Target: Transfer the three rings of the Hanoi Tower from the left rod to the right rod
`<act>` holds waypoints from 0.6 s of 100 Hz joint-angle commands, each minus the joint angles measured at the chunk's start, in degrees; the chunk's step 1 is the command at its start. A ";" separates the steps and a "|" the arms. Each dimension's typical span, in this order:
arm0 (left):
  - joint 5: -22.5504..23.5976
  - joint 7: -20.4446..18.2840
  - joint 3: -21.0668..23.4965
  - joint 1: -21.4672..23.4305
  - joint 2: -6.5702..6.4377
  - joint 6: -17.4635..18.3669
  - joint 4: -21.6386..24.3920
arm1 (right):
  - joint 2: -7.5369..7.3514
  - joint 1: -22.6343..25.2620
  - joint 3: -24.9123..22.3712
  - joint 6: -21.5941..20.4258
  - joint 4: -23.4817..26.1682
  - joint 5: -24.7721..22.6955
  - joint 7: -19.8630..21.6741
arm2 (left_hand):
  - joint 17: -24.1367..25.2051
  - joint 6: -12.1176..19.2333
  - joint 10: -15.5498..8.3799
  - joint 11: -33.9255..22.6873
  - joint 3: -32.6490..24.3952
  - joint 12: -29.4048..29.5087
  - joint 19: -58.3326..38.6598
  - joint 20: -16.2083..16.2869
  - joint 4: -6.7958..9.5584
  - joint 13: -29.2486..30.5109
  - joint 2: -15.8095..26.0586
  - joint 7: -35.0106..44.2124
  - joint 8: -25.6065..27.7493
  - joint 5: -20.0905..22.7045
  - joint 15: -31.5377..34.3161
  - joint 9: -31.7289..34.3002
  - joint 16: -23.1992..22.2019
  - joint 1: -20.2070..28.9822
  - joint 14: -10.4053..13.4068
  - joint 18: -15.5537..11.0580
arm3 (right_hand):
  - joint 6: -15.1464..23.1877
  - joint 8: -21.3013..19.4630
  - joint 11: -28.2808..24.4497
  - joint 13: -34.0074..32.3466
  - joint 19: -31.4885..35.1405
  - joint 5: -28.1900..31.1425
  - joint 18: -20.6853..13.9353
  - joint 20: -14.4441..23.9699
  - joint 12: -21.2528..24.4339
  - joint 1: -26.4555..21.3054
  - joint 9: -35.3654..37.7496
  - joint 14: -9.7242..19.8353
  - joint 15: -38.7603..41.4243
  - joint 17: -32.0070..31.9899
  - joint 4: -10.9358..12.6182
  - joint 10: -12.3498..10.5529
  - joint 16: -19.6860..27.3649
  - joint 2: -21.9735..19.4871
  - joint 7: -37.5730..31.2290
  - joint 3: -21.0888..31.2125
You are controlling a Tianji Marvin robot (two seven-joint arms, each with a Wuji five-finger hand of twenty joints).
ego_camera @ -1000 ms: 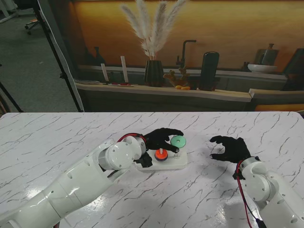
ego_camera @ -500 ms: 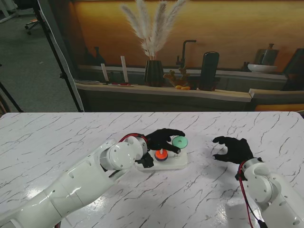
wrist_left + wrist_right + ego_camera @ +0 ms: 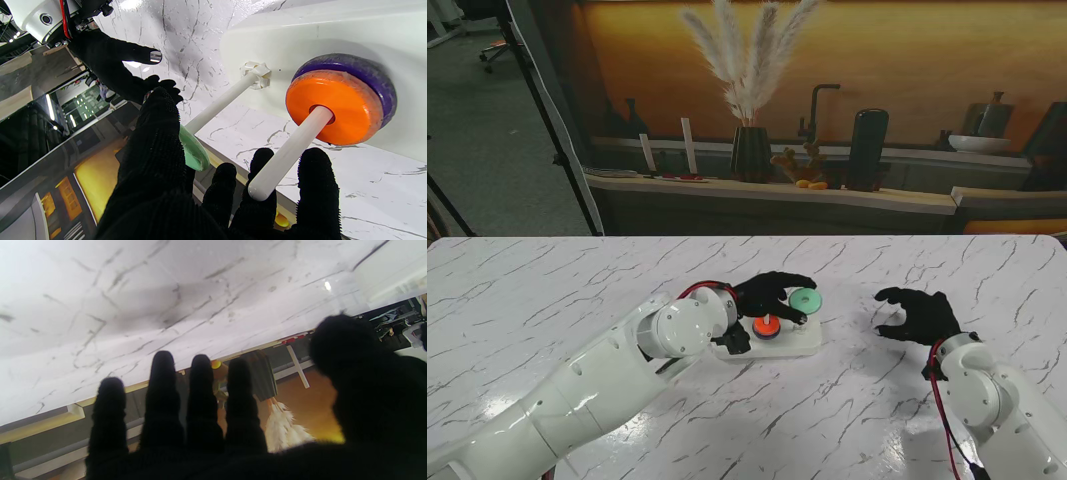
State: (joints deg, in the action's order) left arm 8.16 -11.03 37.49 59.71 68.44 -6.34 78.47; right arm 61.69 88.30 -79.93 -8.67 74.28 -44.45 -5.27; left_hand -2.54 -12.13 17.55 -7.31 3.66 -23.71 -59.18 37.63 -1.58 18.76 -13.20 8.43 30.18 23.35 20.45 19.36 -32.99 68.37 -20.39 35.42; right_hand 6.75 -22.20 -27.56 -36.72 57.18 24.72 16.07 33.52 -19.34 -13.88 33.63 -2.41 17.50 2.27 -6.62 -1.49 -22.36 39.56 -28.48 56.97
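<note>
My left arm (image 3: 597, 375) reaches in from the left across the marbled desk (image 3: 527, 290) to the white Hanoi base (image 3: 792, 343). My left hand (image 3: 769, 293) is over that base, thumb and fingers pinched on the green ring (image 3: 804, 298), which it holds up at the tip of a white rod (image 3: 220, 103); in the left wrist view the ring's edge (image 3: 193, 151) sits against my thumb, high on that rod and well clear of the base. Just beside it, on the neighbouring rod (image 3: 290, 153), the orange ring (image 3: 766, 324) lies on top of the purple ring (image 3: 360, 71), both down on the base. My other fingertips (image 3: 317, 173) curl close around the free end of that rod. I cannot tell from the stand's view which rod on the base is which.

Farther right, my right hand (image 3: 915, 313) hovers over bare desk, well apart from the base. Its fingers are spread and lightly curled, holding nothing; the right wrist view shows four fingertips (image 3: 200, 373) and the thumb (image 3: 343, 340) apart, with marble and the back counter beyond them.
</note>
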 commanded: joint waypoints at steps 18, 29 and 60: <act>-0.29 -0.96 -0.20 -0.01 0.16 0.68 -0.20 | 0.27 0.28 0.38 0.09 -0.20 0.28 0.02 | -0.02 6.08 -0.35 0.06 -3.18 -0.13 -3.19 0.98 1.30 1.34 6.68 6.65 3.69 5.56 1.29 1.20 -0.73 5.35 -0.37 1.35 | -0.43 -0.38 -0.79 -0.87 1.13 0.79 6.22 0.37 -0.16 -0.06 0.62 1.35 1.30 -0.31 1.11 -0.01 -0.27 0.89 -0.74 1.06; -0.32 -1.11 -0.31 -0.10 0.15 0.66 -0.31 | 0.25 0.27 0.40 0.12 -0.25 0.18 0.01 | -0.05 5.90 -0.25 0.03 -3.18 -0.14 -3.25 1.00 1.30 1.38 6.63 6.64 3.66 5.56 1.34 1.20 -0.75 5.38 -0.38 1.25 | -0.37 -0.37 -0.78 -0.85 1.15 0.78 6.17 0.37 -0.15 -0.06 0.58 1.35 1.30 -0.30 1.12 -0.10 -0.27 0.93 -0.75 1.07; -0.61 -0.98 -0.68 -0.37 0.40 0.53 -0.87 | 0.21 0.47 0.13 0.15 -0.10 0.05 0.15 | -0.18 5.56 -0.29 0.04 -3.16 -0.11 -3.54 1.11 1.34 1.37 6.84 6.23 3.37 5.22 1.40 1.05 -0.76 5.24 -0.40 1.12 | -0.30 -0.36 -0.81 -0.88 1.19 0.82 6.16 0.36 -0.14 -0.17 0.57 1.40 1.35 -0.26 1.13 -0.07 -0.28 1.00 -0.80 1.16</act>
State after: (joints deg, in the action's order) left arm 7.90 -11.34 37.08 59.48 68.46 -6.61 78.04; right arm 61.68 88.32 -79.91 -8.51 74.13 -44.34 -5.16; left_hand -2.59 -12.13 17.55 -7.31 3.66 -23.71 -59.60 37.68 -1.58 18.76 -13.20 8.37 30.18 23.35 20.46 19.36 -32.99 68.37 -20.39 35.42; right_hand 6.75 -22.20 -27.57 -36.72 57.18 24.72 16.07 33.52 -19.34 -13.88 33.63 -2.41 17.55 2.27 -6.62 -1.49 -22.36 39.56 -28.50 56.98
